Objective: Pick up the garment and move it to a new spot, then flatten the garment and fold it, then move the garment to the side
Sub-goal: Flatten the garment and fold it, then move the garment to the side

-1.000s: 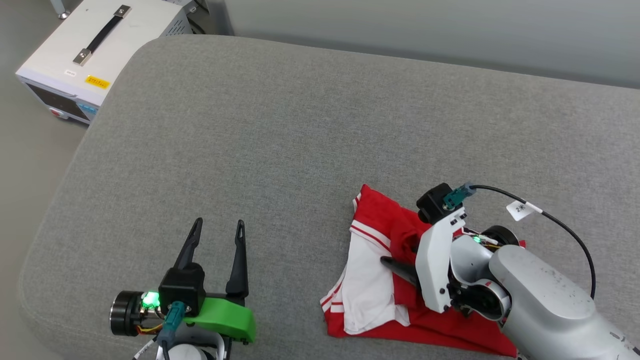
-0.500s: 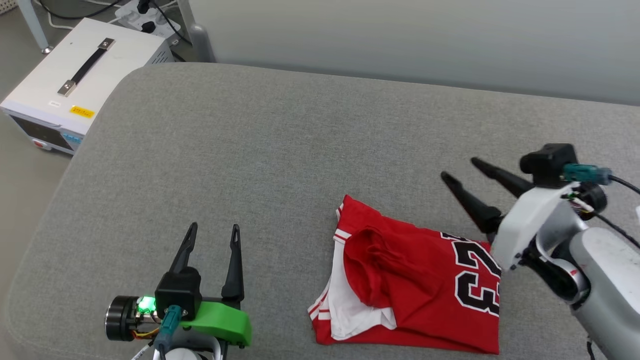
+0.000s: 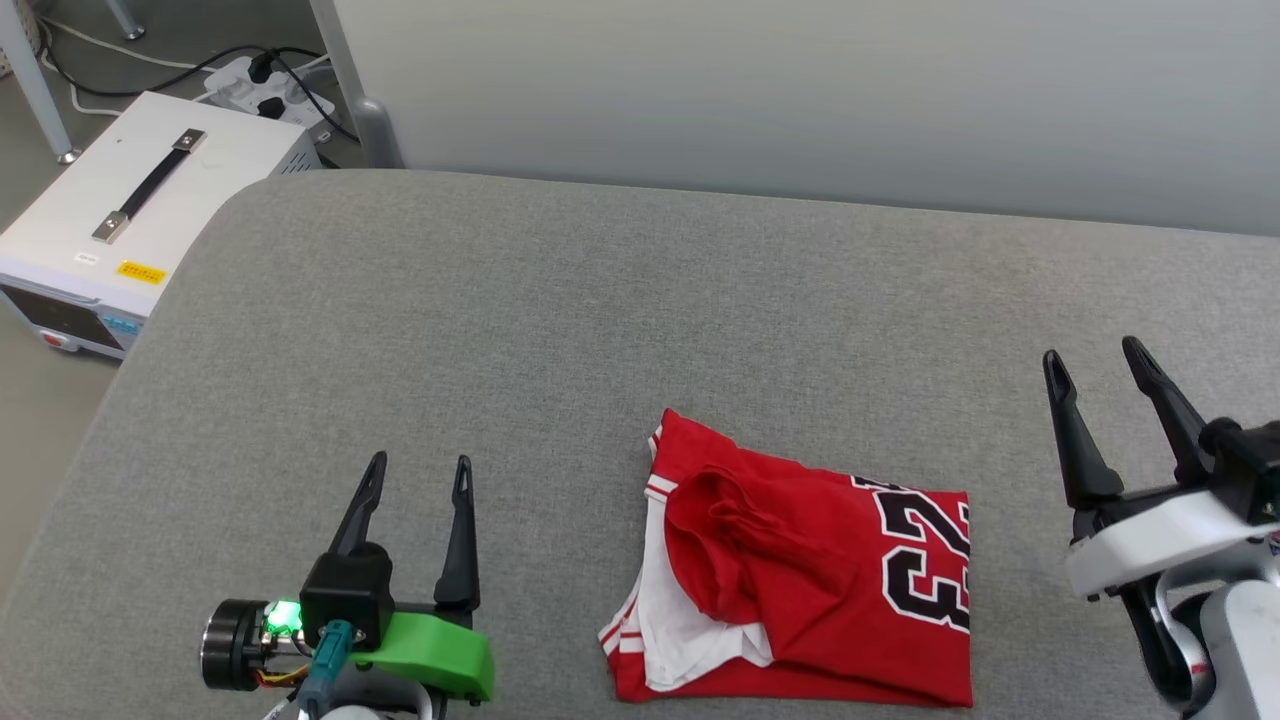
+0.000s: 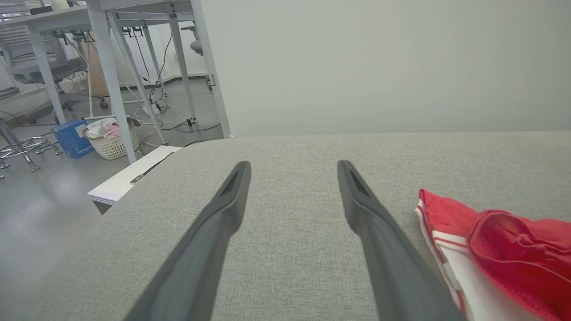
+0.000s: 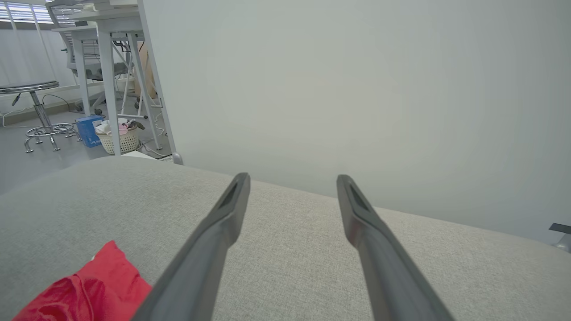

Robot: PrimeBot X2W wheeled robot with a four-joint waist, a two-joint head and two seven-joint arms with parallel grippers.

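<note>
Head view: we find the garment [image 3: 800, 590] folded, lying near-right on the grey cushion [image 3: 560, 320].
Left gripper [image 3: 420, 460]: jaws wide, empty, parked left of it.
Right gripper [image 3: 1090, 352]: jaws wide, empty, clear on its right.
Why: we judge the fold finished; both stand off, leaving the sideways move.

The garment [image 3: 800, 600] is smooth cloth on a cushion [image 3: 560, 320] of matt, coarsely woven fabric.
</note>
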